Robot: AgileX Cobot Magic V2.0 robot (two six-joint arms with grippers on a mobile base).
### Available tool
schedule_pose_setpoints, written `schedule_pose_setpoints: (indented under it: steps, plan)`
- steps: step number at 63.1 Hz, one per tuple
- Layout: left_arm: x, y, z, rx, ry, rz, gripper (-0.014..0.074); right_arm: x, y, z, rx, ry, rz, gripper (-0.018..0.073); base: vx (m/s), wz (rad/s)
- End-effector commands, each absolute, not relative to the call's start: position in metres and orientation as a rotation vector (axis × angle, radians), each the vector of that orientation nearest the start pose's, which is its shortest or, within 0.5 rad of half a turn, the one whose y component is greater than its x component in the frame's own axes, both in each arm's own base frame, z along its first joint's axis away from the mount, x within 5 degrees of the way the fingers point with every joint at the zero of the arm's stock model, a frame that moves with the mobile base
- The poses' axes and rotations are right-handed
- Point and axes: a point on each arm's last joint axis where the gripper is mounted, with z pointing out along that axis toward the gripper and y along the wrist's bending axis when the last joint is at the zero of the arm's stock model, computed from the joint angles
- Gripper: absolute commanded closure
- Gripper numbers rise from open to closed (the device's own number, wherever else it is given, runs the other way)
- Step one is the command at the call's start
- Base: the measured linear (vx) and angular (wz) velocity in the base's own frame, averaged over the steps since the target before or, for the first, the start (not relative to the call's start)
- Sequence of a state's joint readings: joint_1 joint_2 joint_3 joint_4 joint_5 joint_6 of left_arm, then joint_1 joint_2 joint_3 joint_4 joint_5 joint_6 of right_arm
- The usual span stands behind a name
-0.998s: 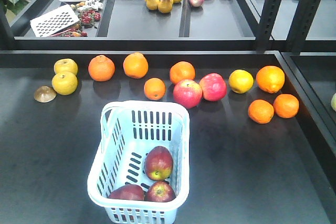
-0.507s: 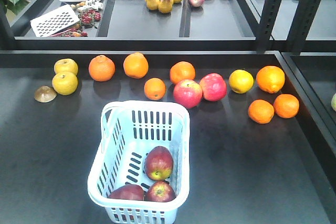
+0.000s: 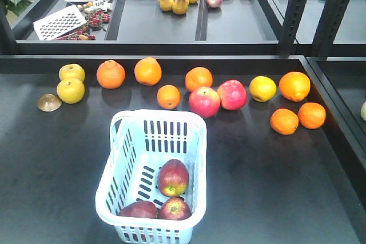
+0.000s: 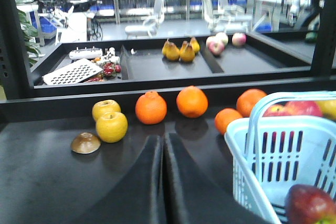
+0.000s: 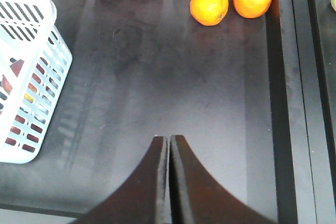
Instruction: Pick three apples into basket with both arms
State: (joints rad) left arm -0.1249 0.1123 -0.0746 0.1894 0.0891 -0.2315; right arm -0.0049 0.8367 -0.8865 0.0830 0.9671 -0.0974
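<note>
Basket at the near centre of the dark table, holding all three dark red apples: one upright in the middle and two side by side against the near wall. They lie clustered at the near end, probably because that end is closest to both arms. Neither arm appears in the front view. In the left wrist view, the left gripper shows its two black fingers pressed together with nothing between them, low over bare table just left of the basket. In the right wrist view, the right gripper is likewise closed and empty, over bare table to the right of the basket. Two brighter pink-red apples sit untouched in the row of oranges behind the basket, touching one another. Judged from this arrangement, the picking appears complete, with both arms pulled clear of the basket.
</note>
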Motion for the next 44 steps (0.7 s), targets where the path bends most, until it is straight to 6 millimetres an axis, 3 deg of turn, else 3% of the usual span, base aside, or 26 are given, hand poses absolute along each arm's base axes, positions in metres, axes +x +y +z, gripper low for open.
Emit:
schedule_pose_setpoints:
  steps: [1, 9, 44]
  plan:
    - [0.061, -0.008, 0.224, 0.014, 1.475, -0.182, 0.0604, 0.149, 0.004, 0.359, -0.084, 2.310, 0.042, 0.0568, 0.00, 0.00]
    - [0.059, -0.008, 0.209, 0.012, 1.454, -0.183, 0.0603, 0.149, 0.004, 0.359, -0.084, 2.310, 0.042, 0.0568, 0.00, 0.00]
    - [0.057, -0.007, 0.210, 0.020, 1.436, -0.165, 0.0603, 0.148, 0.004, 0.359, -0.085, 2.314, 0.043, 0.0568, 0.00, 0.00]
